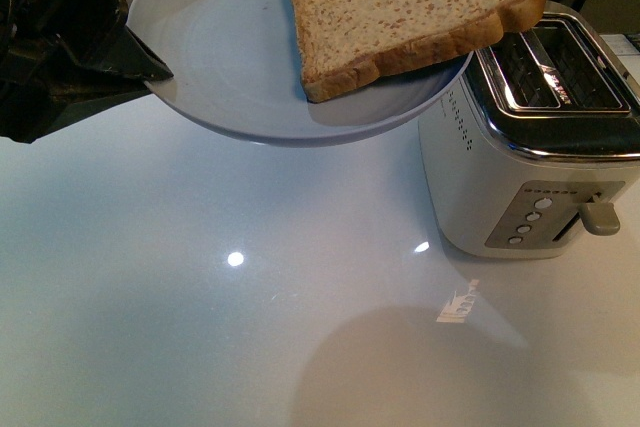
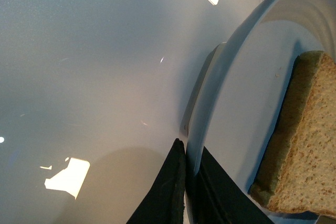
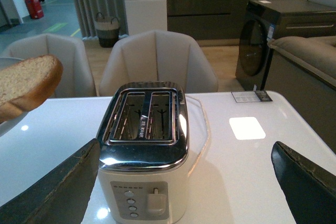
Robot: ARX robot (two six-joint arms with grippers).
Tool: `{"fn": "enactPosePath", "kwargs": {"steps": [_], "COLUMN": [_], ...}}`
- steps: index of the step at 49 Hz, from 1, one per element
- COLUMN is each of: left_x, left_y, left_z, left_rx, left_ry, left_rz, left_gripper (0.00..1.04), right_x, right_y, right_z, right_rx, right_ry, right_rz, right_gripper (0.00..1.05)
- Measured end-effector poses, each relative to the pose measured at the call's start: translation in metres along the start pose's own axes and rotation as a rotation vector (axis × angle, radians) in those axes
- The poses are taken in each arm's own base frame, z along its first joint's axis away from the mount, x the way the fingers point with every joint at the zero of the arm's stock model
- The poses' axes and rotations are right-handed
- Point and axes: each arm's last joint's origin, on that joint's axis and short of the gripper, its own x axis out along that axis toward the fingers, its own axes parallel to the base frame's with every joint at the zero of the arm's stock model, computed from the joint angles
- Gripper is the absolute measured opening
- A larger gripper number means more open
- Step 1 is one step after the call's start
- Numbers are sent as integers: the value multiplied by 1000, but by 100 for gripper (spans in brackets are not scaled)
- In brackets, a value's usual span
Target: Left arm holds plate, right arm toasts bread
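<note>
Speckled, thick-crusted bread (image 1: 410, 7) lies on the round, faintly ringed plate (image 1: 220, 57)

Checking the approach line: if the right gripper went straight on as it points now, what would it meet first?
The right gripper would probably pass over the toaster seen between its open jaws; what it would meet first is unclear.

From the robot's body, looks steeply down on the table (image 1: 200, 327), close over plate (image 1: 230, 57), bread (image 1: 410, 7) and toaster (image 1: 500, 187). From the left wrist, sits hard against the plate's rim, facing across the tabletop. From the right wrist, looks level over the toaster toward chairs (image 3: 157, 61), sharing toaster and bread with the front view.
</note>
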Motion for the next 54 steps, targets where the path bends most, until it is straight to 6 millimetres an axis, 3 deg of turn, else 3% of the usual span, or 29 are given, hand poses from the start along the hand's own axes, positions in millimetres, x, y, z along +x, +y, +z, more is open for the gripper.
{"fn": "enactPosePath", "kwargs": {"steps": [5, 9, 17, 24, 28, 33, 43, 54], "left_x": [0, 0, -1, -1, -1, -1, -1, -1], "left_y": [0, 0, 0, -1, 0, -1, -1, -1], "left_z": [0, 0, 0, 0, 0, 0, 0, 0], "left_rx": [0, 0, 0, 0, 0, 0, 0, 0], "left_ry": [0, -3, -4, -4, -4, -3, -4, -4], "left_rz": [0, 0, -1, -2, -1, -2, -2, -2], "left_gripper": [3, 3, 3, 3, 3, 3, 3, 3], "right_x": [3, 10, 27, 61, 81, 107, 129, 142], "right_y": [-1, -1, 0, 6, 16, 42, 86, 103], "right_z": [-1, 2, 24, 43, 42, 42, 53, 32], "right_rx": [-41, -63, -49, 133, 242, 371, 550, 696], "right_ry": [210, 275, 240, 211, 219, 208, 184, 254], "right_rz": [-140, -179, -186, -134, -89, -14, 159, 218], "right_gripper": [96, 96, 96, 96, 96, 96, 96, 96]}}
